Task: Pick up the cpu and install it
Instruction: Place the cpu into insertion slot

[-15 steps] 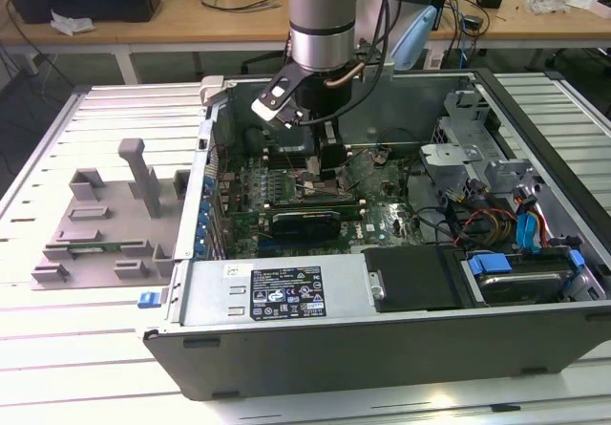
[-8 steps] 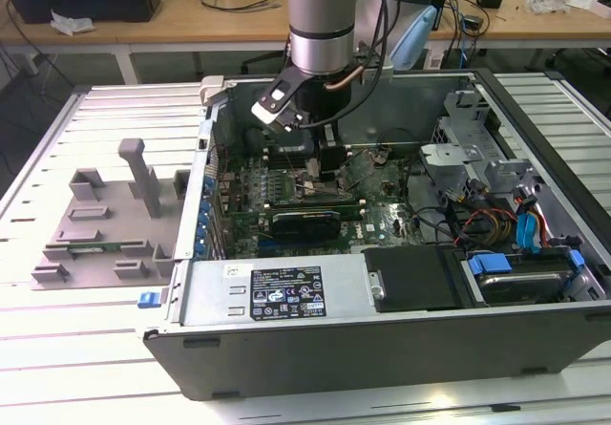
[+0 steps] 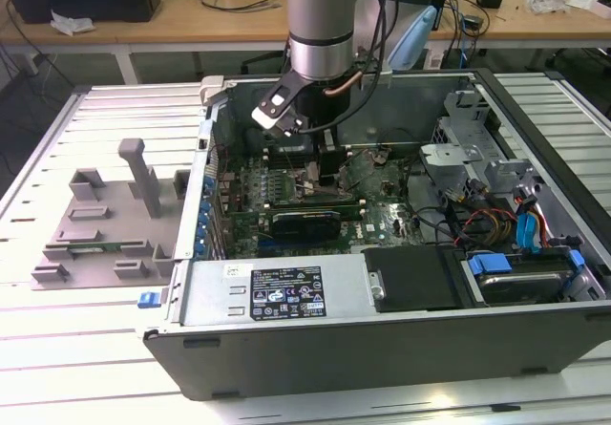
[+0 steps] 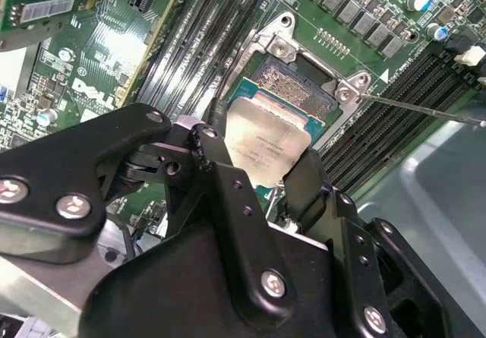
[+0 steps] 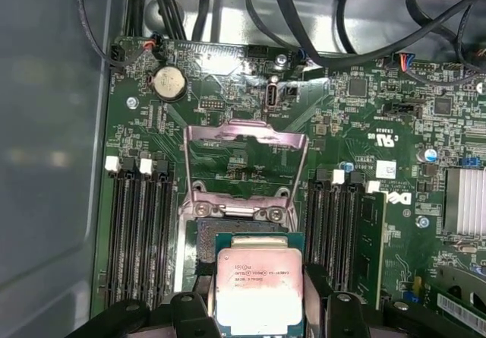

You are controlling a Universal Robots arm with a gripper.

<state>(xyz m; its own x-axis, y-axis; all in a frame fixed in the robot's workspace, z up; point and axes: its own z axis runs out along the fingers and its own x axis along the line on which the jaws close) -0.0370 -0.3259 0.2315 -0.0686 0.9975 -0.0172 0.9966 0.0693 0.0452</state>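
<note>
The cpu [image 4: 264,146], a flat square chip with a silver-grey top on a green edge, sits between my two black fingers [image 4: 213,159]. My gripper [image 4: 257,165] is shut on it by two opposite sides. In the first wrist view the cpu [image 5: 260,286] hangs partly over the open socket [image 5: 222,235], whose dark contact field shows just beyond the chip. The socket's metal load plate [image 5: 244,152] stands flipped up. In the exterior view my gripper [image 3: 320,165] is low inside the open computer case [image 3: 382,339], over the motherboard.
Black memory slots [image 5: 140,232] flank the socket on both sides. A thin metal lever [image 4: 418,108] juts out beside the socket. Cables [image 3: 477,220] and drive bays fill the case at the exterior view's right. A grey fixture [image 3: 105,224] lies on the table at its left.
</note>
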